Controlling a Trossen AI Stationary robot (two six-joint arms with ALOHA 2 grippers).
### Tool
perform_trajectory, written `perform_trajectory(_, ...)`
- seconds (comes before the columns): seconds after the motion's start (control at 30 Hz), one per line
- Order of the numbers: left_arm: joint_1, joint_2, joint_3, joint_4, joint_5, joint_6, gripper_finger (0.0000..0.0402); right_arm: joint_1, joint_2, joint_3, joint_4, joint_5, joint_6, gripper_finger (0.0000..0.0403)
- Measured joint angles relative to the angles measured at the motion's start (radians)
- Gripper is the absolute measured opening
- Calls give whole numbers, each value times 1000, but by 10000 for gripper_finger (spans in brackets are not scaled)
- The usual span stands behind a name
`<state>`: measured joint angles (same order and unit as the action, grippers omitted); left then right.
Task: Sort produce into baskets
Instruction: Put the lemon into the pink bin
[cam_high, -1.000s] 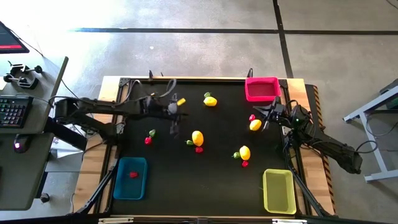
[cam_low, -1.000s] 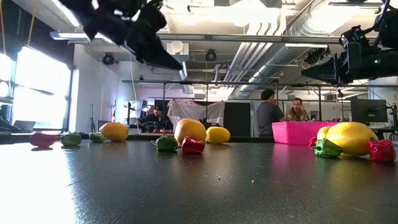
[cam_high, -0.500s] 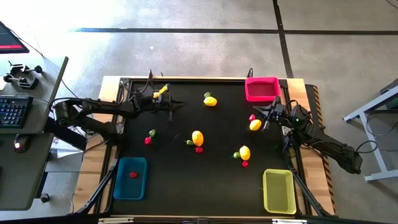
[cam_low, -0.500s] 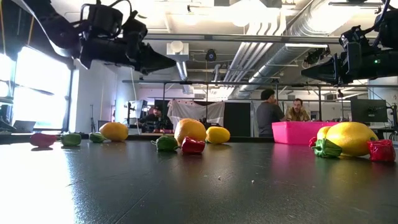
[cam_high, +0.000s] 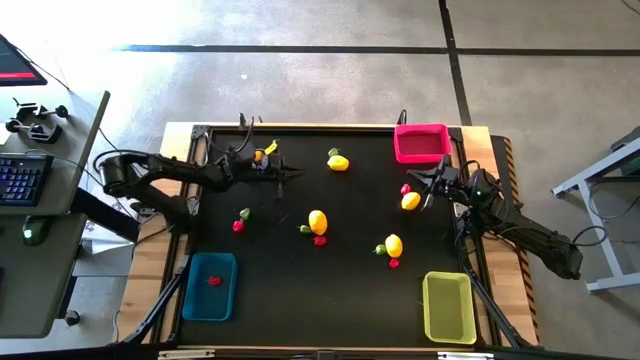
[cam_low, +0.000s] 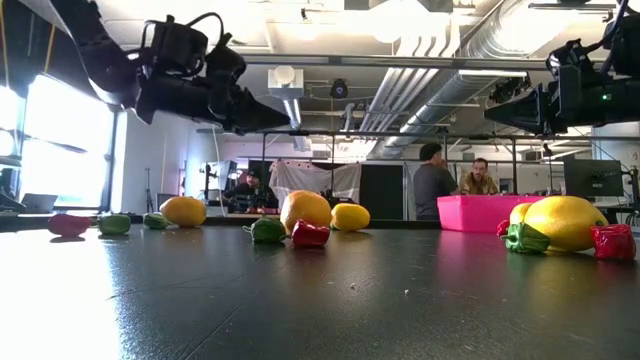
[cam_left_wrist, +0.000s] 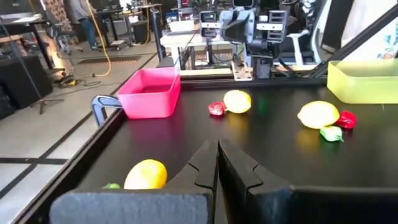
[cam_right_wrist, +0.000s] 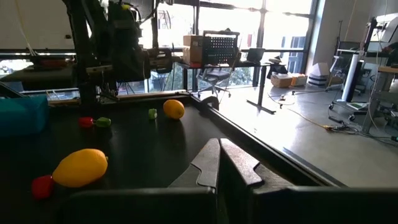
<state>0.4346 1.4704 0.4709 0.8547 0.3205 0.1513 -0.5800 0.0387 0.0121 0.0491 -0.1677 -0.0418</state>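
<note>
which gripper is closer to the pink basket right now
Right. The right gripper hangs shut just below the pink basket in the high view; the left gripper, also shut, is far across the table.

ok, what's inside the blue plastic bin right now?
One small red piece lies inside the blue rectangular plastic bin, seen from the high view. The rest of its floor looks bare. No other view shows inside it.

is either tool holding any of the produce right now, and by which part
Nothing is held. The left tool is shut on empty air above the table, and the right tool is shut and empty too, near the pink basket.
</note>
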Motion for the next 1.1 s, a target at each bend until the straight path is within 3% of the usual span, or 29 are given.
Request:
perform_trajectory(0.27, 33, 85, 0, 217, 97, -23, 0, 0, 2, 0, 57, 0, -1, 0)
perform_trajectory(0.43, 61, 85, 2, 254, 96, -120, 0, 13, 2, 0, -5, -44, 132, 4)
perform_trajectory(0.6, 63, 85, 2, 248, 61, -88, 0, 89, 56, 46, -111, -68, 228, 47)
perform_trajectory(0.87, 69, 85, 2, 248, 54, -53, 0, 278, 218, 197, -337, 45, 442, 150)
perform_trajectory(1.1, 69, 85, 2, 250, 54, -42, 0, 441, 454, 389, -515, 226, 580, 177)
